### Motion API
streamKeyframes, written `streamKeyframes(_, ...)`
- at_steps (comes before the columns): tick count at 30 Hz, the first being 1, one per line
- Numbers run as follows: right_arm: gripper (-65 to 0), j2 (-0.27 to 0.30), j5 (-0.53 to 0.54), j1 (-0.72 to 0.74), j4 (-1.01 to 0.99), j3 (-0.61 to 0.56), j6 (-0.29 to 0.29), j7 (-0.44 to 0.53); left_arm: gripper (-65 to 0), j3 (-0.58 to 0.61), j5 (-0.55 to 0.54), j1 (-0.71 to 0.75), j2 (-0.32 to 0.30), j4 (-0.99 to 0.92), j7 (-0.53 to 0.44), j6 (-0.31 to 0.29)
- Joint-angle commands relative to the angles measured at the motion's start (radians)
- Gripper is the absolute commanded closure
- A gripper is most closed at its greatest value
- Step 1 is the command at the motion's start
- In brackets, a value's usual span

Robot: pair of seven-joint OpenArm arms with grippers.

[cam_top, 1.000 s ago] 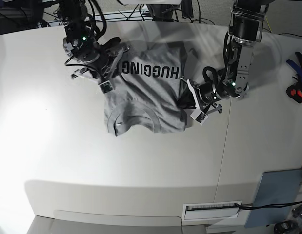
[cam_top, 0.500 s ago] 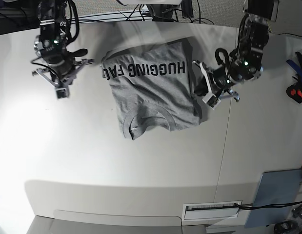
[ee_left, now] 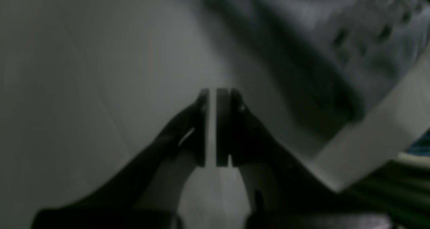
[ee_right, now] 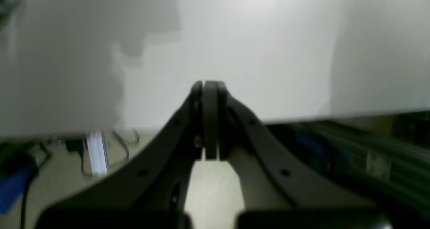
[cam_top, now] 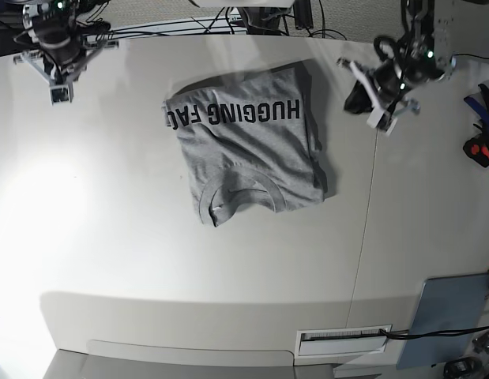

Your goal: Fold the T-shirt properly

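Note:
The heather-grey T-shirt (cam_top: 248, 146) lies folded in a rough rectangle at the table's back middle. Its black lettering faces up along the far part and the ribbed neck lies at the near edge. My left gripper (cam_top: 372, 106) hangs right of the shirt, apart from it, empty. In the left wrist view its jaws (ee_left: 212, 121) stand almost together with a thin slit between them, and blurred shirt fabric (ee_left: 336, 37) shows at the upper right. My right gripper (cam_top: 59, 85) is far left near the back corner, shut and empty (ee_right: 210, 98).
Blue-handled pliers (cam_top: 483, 103) and a red-handled tool (cam_top: 478, 150) lie at the right edge. A grey-blue pad (cam_top: 449, 316) sits at the front right. A label slot (cam_top: 343, 339) is at the front edge. Cables run behind the table's back edge.
Both grippers let go of the shirt and drew back toward the far corners, right arm to the left, left arm to the right. The shirt now lies still, folded.

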Motion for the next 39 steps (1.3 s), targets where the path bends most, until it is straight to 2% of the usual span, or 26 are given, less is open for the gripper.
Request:
streamKeyframes(1,0.0,0.008,-0.005,-0.034,0.016,0.006,-0.001,0.007,-3.7,-0.021,-0.018,0.032,-0.01,0.016,-0.007,-0.015)
streamKeyframes(3,0.0,0.008,-0.005,-0.089,0.016,0.006,-0.001,0.001,-3.6,-0.053,-0.021,0.094,-0.011,0.016,-0.001,-0.031)
streamKeyframes(7,0.0,0.008,-0.005,-0.186,0.016,0.006,-0.001,0.0,-3.7,-0.117,-0.067,0.211,-0.01,0.016,0.011,-0.031)
streamKeyframes(11,0.0,0.008,-0.005,-0.27,0.016,0.006,-0.001,-0.005,-3.7,-0.157,-0.069,0.327,-0.01,0.016,0.011,-0.031)
streamKeyframes(17,0.0,0.005,-0.006,-0.365,0.014,0.006,0.0,0.004,-3.7,-0.134,-0.072,0.474,0.003,-0.021,0.001,-0.035)
streamKeyframes(20,0.0,0.006,-0.006,-0.367,-0.06,0.005,0.003,0.031,-3.7,-0.085,-0.072,0.503,0.003,-0.095,-0.035,-0.088)
streamKeyframes(22,0.0,0.005,-0.006,-0.354,-0.149,0.005,0.042,0.052,-3.7,-0.041,-0.055,0.495,0.003,-0.171,-0.08,-0.114)
streamKeyframes(25,0.0,0.005,-0.006,-0.302,-0.307,0.005,0.095,0.051,-3.7,0.026,0.011,0.449,0.003,-0.303,-0.179,-0.118)
streamKeyframes(27,0.0,0.005,-0.006,-0.258,-0.419,0.005,0.104,0.05,-3.7,0.068,0.043,0.401,0.003,-0.402,-0.209,-0.118)
streamKeyframes(32,0.0,0.006,-0.006,-0.13,-0.7,0.005,0.105,0.056,-3.7,0.153,0.04,0.256,0.003,-0.666,-0.218,-0.118)
streamKeyframes(36,0.0,0.006,-0.006,-0.022,-0.924,0.005,0.124,0.11,-3.7,0.189,0.041,0.156,0.005,-0.868,-0.349,-0.118)
streamKeyframes(39,0.0,0.009,-0.006,0.062,-1.094,0.005,0.162,0.199,-3.9,0.19,0.042,0.083,0.015,-0.999,-0.441,-0.118)
